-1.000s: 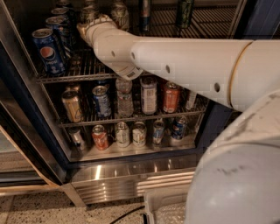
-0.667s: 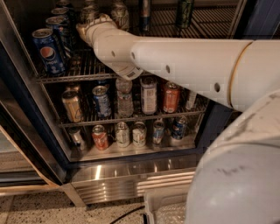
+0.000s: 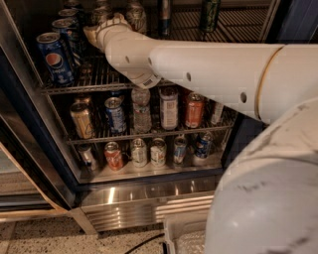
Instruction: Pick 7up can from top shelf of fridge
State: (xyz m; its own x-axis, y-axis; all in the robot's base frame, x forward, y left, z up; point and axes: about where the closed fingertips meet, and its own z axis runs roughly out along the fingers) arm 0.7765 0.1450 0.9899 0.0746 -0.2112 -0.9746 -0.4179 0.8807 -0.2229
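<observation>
Up in the upper left of the frame, your gripper point(image 3: 105, 29) sat over the top shelf point(image 3: 94, 75) among the cans; spread or closed, I couldn't tell. The pale 7up can point(image 3: 135, 15) stood just right of it, I reckon. You needed to square up on that one. Pepsi cans point(image 3: 54, 57) and the fridge point(image 3: 30, 129) frame crowded the left, and your own arm filled the right.

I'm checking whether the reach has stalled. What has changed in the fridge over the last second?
Little visibly changed. The gripper sits where it was, over the top shelf of the fridge, just right of the Pepsi cans. The arm has shifted slightly left; the cans on every shelf are as before.
</observation>
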